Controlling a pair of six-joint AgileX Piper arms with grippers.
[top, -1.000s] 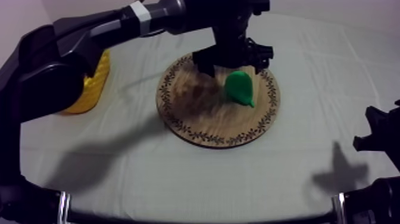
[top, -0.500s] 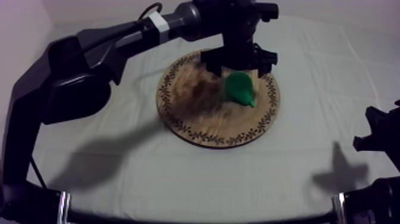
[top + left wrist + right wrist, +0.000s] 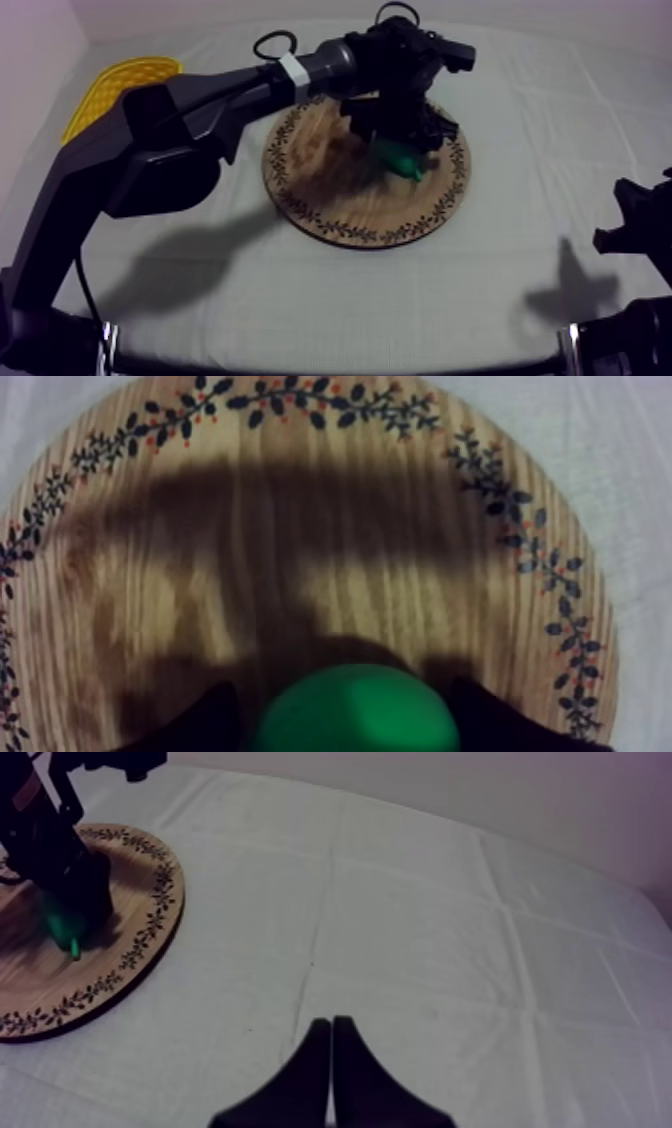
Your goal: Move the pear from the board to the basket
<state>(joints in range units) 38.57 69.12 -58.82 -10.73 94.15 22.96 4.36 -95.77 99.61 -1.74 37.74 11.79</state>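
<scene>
The left pincer [image 3: 400, 143] is down on the wooden board [image 3: 340, 205], its fingers [image 3: 215, 721] apart on either side of the pear [image 3: 355, 711] lying there, well apart from the yellow basket [image 3: 115, 85], while the right pincer [image 3: 331, 1042], fingers together, hovers over the surface [image 3: 450, 952].

A grey-white cloth [image 3: 330, 310], creased with faint straight fold lines, covers the surface and runs back to a plain pale wall [image 3: 480, 792], and soft dark shadows [image 3: 190, 270] lie across the cloth's near part.
</scene>
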